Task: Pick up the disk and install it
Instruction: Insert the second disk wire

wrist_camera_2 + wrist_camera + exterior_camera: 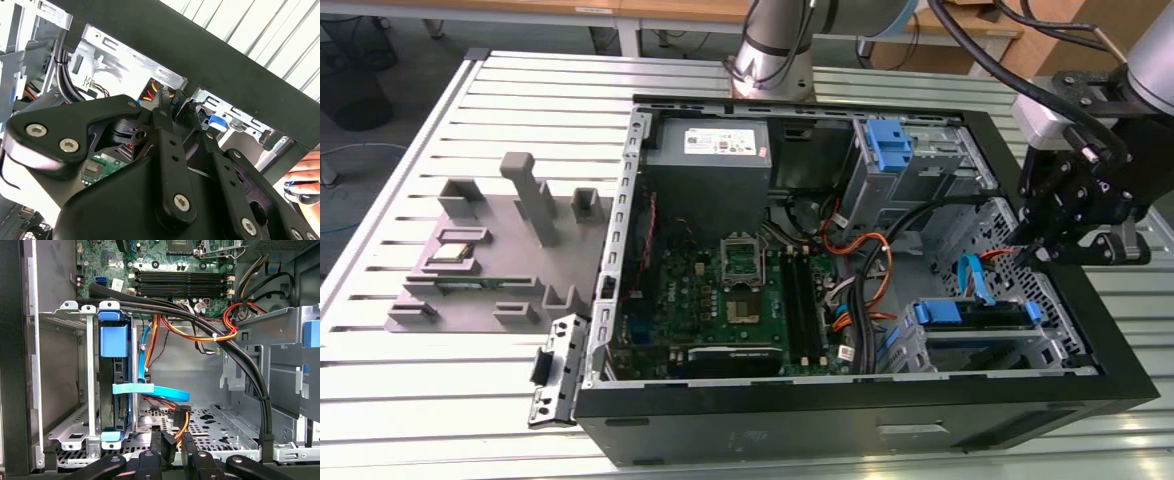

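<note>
End effector (176,447) hovers near the disk (118,382) seated in its bay (60,325).

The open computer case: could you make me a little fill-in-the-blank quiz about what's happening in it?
The disk stands in the metal drive cage, held by rails coloured ____. In the exterior view, the gripper hangs over the case edge at that view's ____. The grey parts holder lies outside the case on the slatted ____.
Missing words: blue; right; table.
</note>
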Controlling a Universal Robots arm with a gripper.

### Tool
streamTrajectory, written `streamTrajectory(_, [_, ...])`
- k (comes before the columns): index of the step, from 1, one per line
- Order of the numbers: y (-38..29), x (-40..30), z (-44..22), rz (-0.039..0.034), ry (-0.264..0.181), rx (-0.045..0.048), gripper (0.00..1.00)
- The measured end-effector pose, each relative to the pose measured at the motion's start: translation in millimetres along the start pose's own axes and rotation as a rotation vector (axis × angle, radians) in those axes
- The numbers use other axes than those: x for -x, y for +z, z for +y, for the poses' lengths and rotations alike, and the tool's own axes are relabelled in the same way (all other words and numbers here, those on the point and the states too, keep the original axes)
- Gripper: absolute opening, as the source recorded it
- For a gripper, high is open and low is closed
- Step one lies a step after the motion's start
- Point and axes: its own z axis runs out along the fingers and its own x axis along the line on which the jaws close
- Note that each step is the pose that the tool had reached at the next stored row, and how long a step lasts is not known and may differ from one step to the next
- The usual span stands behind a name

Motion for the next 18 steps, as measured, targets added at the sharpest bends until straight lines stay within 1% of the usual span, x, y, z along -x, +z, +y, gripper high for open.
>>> streamTrajectory(8, [3.0,-1.9,1.0,0.0016,0.000,0.0000,0.30])
streamTrajectory(18, [3.2,-2.1,1.7,0.0015,0.000,-0.0004,0.30])
